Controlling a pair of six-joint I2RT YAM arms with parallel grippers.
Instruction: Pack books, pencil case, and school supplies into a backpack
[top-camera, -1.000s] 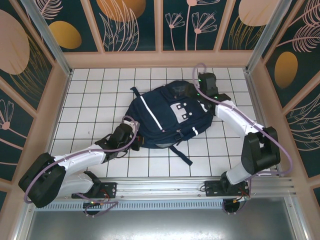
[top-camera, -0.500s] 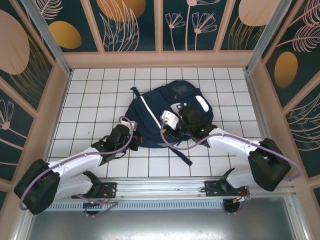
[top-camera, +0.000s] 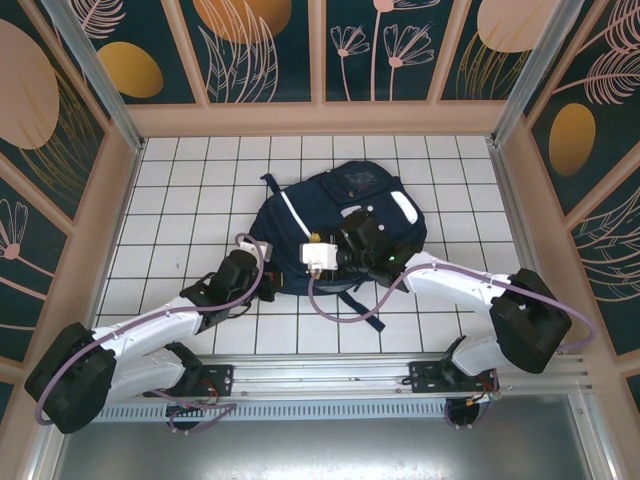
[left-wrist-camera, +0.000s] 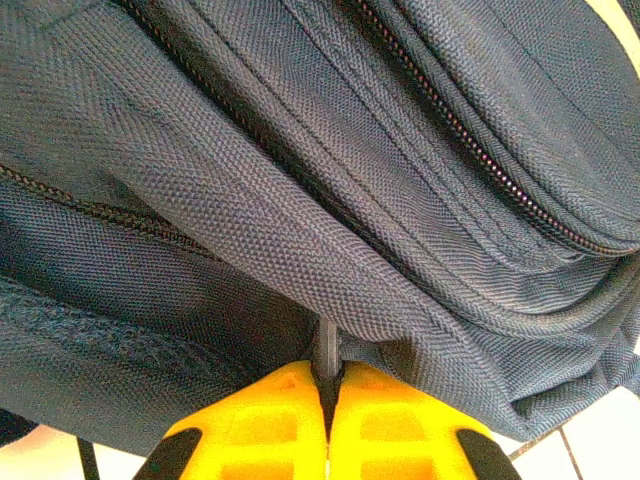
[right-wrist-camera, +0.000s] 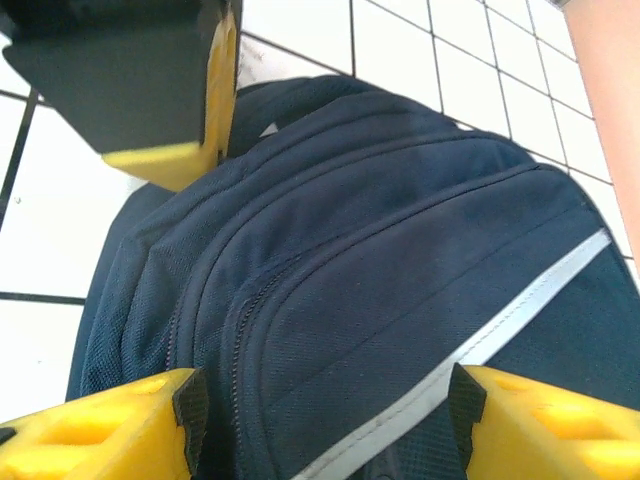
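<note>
White-tiled table (top-camera: 180, 200), floral panels (top-camera: 260, 50) around: left end effector (left-wrist-camera: 327, 375) pinches the backpack (top-camera: 300, 235), right end effector (right-wrist-camera: 325, 410) released.

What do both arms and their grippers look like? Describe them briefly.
The left arm and right arm have white links, bulky black joints and looping lilac cables. The left gripper and right gripper carry yellow fingers with black pads.

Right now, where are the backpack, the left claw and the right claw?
backpack (top-camera: 330, 195): top view, front panel.
left claw (left-wrist-camera: 328, 378): left wrist view, where yellow tips meet.
right claw (right-wrist-camera: 325, 420): right wrist view, midway between spread tips.
</note>
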